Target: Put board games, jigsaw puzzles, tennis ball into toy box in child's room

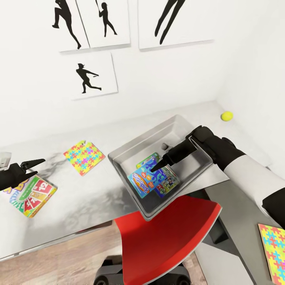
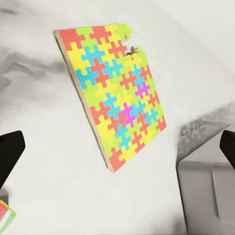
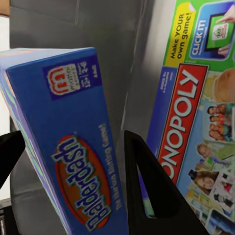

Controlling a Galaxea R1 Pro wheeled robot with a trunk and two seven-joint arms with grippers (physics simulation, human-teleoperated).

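Observation:
The light-grey toy box [image 1: 174, 126] stands on the table [image 1: 83, 202]. My right gripper [image 1: 155, 169] reaches into it, shut on the blue board game [image 1: 142, 181], which stands tilted on edge between the fingers [image 3: 147, 186]. A second board game [image 3: 196, 122] lies flat in the box under it. The green-red-yellow board game [image 1: 33, 196] lies at the table's left, beside my open left gripper [image 1: 35, 167]. That gripper [image 2: 120, 152] hovers to the left of a jigsaw puzzle [image 2: 115, 93] lying left of the box [image 1: 84, 157]. Another jigsaw puzzle [image 1: 273, 249] lies at the near right. The tennis ball [image 1: 227, 116] rests in the far right corner.
A red chair [image 1: 166, 233] sits tucked under the table's front edge below the toy box. The white wall with black athlete pictures [image 1: 93, 75] bounds the far side. The darker table section [image 1: 237, 206] runs along the right.

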